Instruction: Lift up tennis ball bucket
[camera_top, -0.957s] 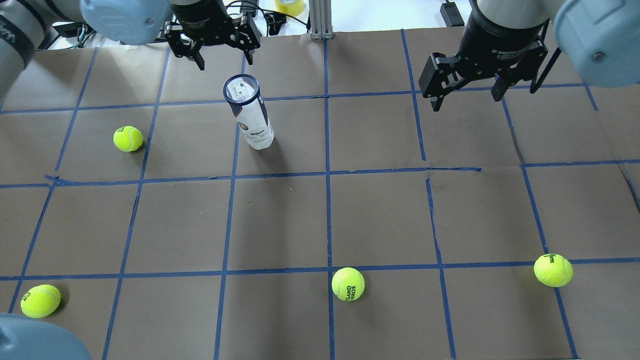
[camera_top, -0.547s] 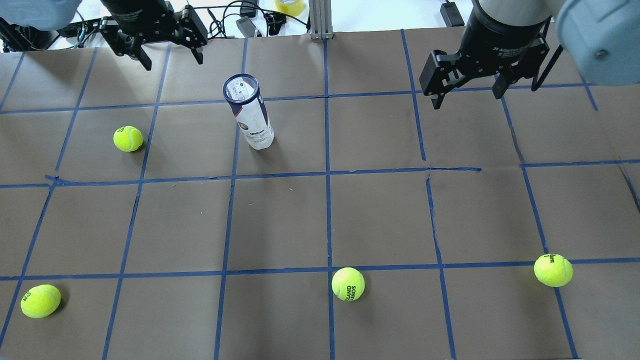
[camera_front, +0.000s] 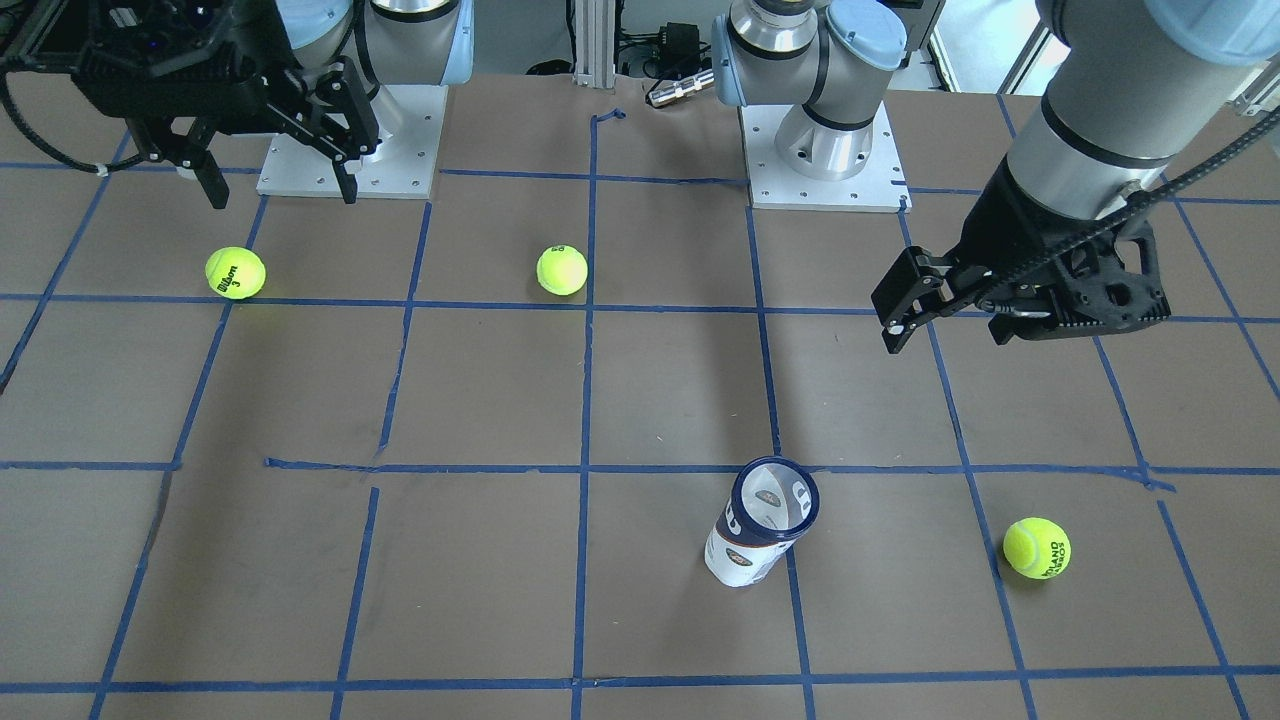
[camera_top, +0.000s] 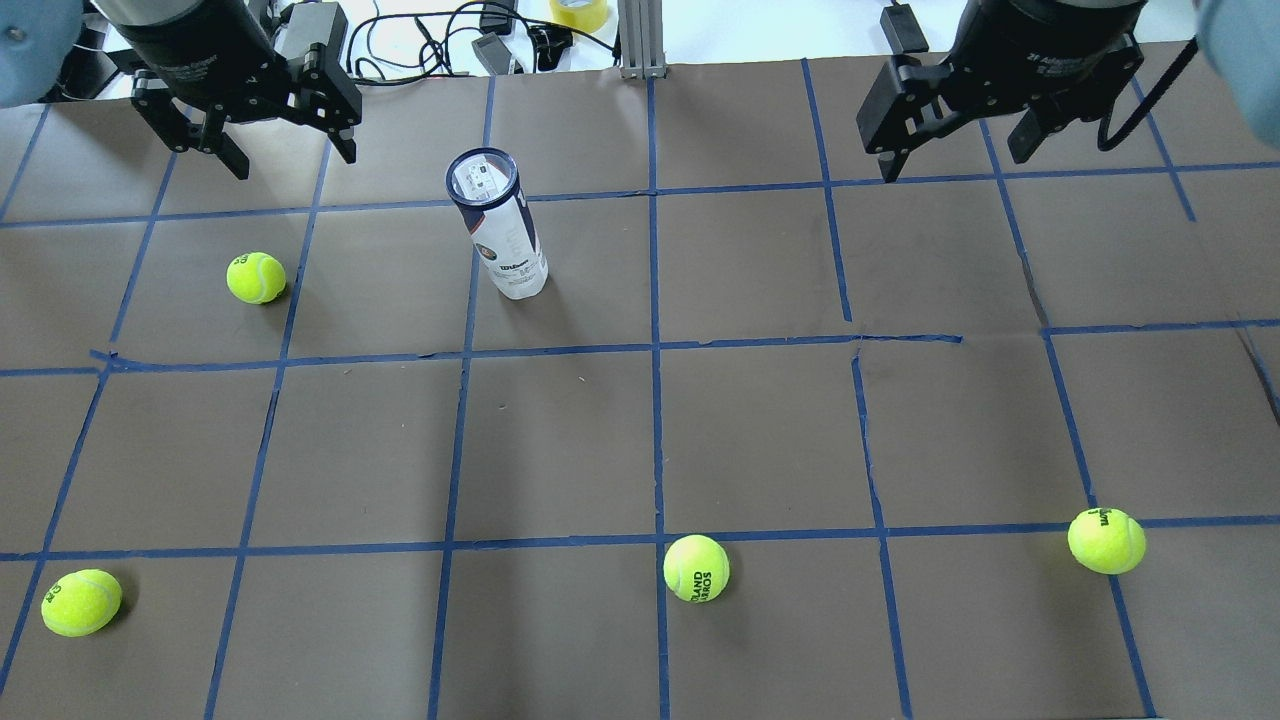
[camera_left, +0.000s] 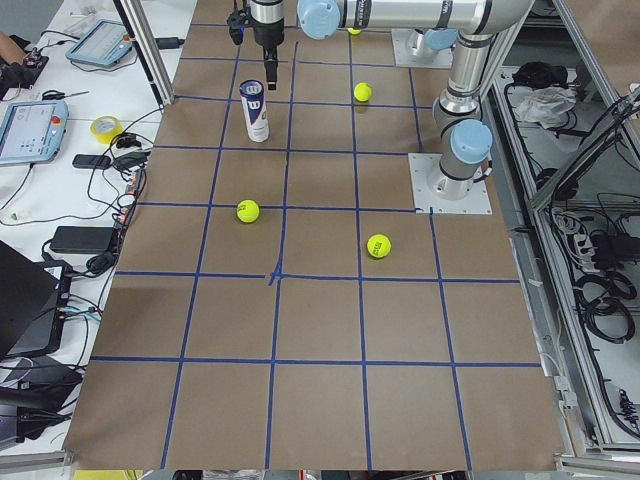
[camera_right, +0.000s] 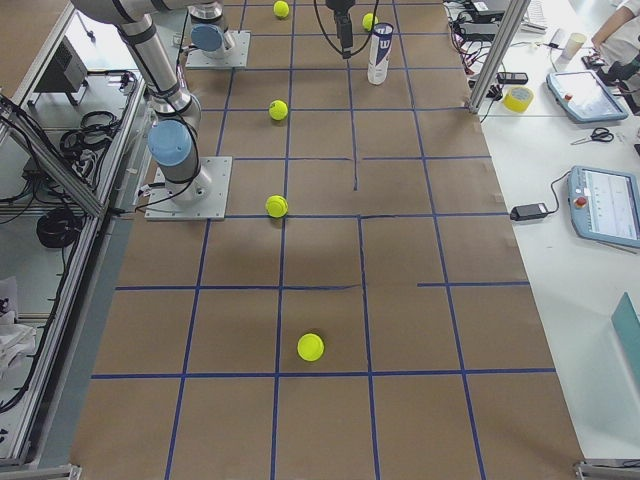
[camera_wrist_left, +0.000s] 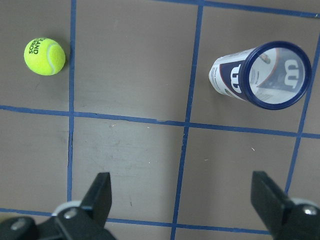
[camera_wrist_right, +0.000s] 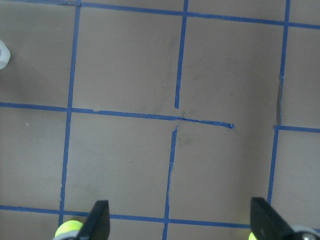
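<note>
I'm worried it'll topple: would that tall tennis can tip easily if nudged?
Probably, yes: the can stands upright, tall on a narrow base. No yellow shows through its top, so it's likely empty and light. Knocked over, it would likely roll.

Tennis ball bucket (camera_top: 497, 235) upright on table (camera_top: 760, 430); left hand (camera_top: 294, 162) near, to its left; right hand (camera_top: 952, 165) well apart, rightward

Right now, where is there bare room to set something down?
Widest bare patch: centre and right, bordered by the can, the right gripper, the middle ball and the right ball. Also bare between the far-left ball and the near-left ball. Crowded: around can and left gripper.
</note>
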